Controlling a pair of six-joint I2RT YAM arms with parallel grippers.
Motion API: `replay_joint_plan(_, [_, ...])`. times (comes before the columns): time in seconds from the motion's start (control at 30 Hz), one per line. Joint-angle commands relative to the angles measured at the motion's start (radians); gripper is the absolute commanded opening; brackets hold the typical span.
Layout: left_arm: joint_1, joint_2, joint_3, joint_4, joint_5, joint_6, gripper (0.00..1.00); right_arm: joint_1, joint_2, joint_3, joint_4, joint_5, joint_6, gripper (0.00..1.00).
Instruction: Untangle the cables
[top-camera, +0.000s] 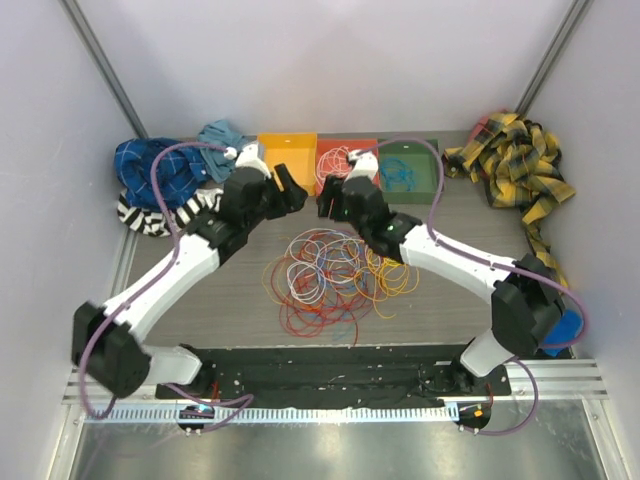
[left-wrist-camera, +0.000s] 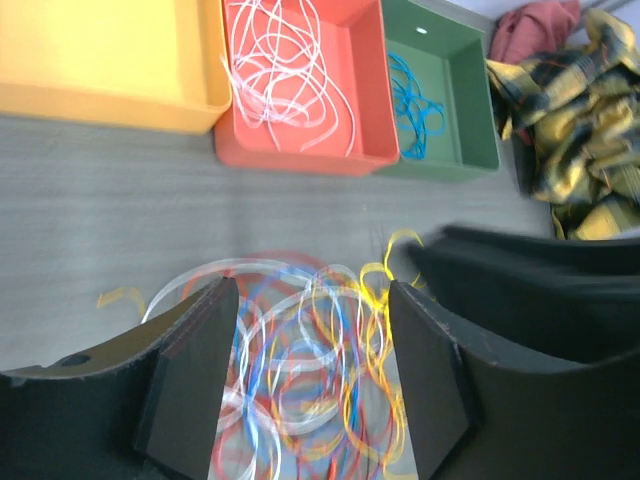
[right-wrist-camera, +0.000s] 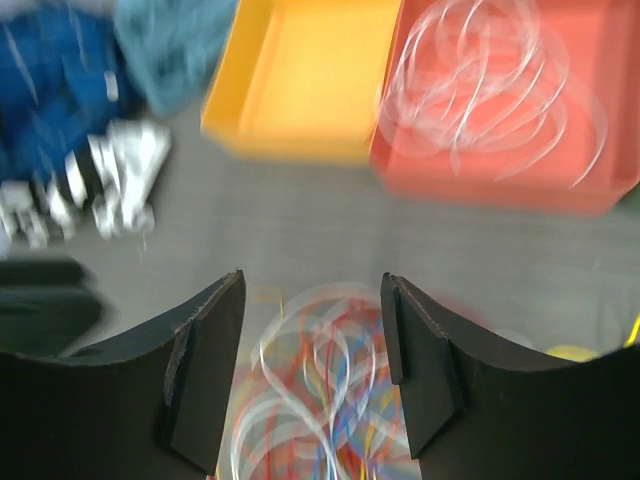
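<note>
Both spread wide — left gripper (left-wrist-camera: 310, 385), right gripper (right-wrist-camera: 312, 372) — empty over the tangled cables (top-camera: 330, 275).

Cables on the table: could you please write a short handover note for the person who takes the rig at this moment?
Left end effector: open, holds nothing, over the far edge of the tangle.
Right end effector: open, holds nothing, beside it over the same edge.
Cables: mixed tangle in the middle of the table; white cables in the red tray; blue cable in the green tray; no cable visible in the yellow tray.
Done: some white and blue sorted.
Left: separate the tangle.
</note>
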Motion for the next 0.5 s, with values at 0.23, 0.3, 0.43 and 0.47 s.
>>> replay_joint_plan(0.23, [-0.056, -0.468, -0.350, -0.237, -0.235, 0.015, 1.00, 0.093, -0.359, -0.362, -0.120, -0.038, -0.027, 0.62])
replay_joint_plan(0.3, [-0.056, -0.504, -0.373, -0.237, -0.241, -0.004, 1.00, 0.114, -0.398, -0.394, -0.156, -0.018, -0.020, 0.61])
replay_joint_plan(0.43, [-0.055, -0.429, -0.393, -0.210, -0.243, -0.027, 1.00, 0.122, -0.380, -0.406, -0.161, 0.007, -0.015, 0.61])
replay_joint_plan(0.47, [-0.055, -0.398, -0.389, -0.172, -0.238, -0.031, 1.00, 0.122, -0.370, -0.393, -0.158, 0.008, -0.015, 0.60])
